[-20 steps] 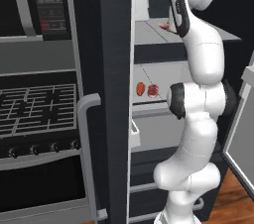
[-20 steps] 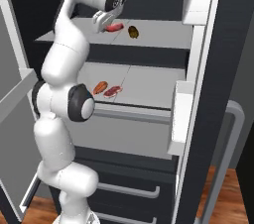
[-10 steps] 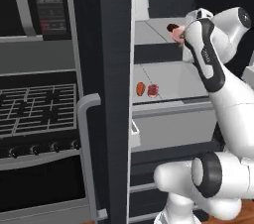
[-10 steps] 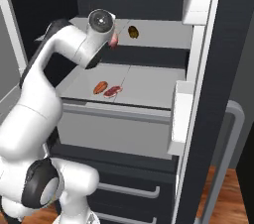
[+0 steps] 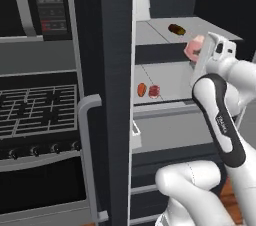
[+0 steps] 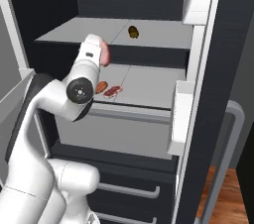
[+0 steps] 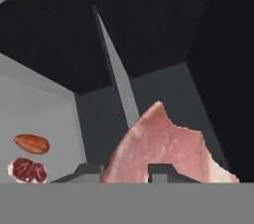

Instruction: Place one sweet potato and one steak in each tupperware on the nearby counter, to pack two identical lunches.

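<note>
Gripping a pale pink steak between its two fingers, the gripper holds the piece out in front of the open fridge, clear of both shelves. The jaws stand narrow, closed on the flat meat, which rises between the fingertips in the hand view. From the base views the steak rides at the top of the hand, level with the front edge of the upper shelf, so it looks lifted out for carrying to a tupperware on the counter.

On the lower shelf, near its front edge towards the left as the right base view shows it, lie an orange-red sweet potato and a darker red steak, just beside each other; whether they touch I cannot tell. The brown sweet potato sits alone on the upper shelf, towards its back, well apart from the rest. Three foods are thus yet to be fetched, by my judgement.

Around the arm the space is tight. The fridge door with its white bins stands open to the right, and the dark door edge with its handle to the left, beside the stove. Swinging the steak out could brush either door, and a thin grip on limp meat may slip.
</note>
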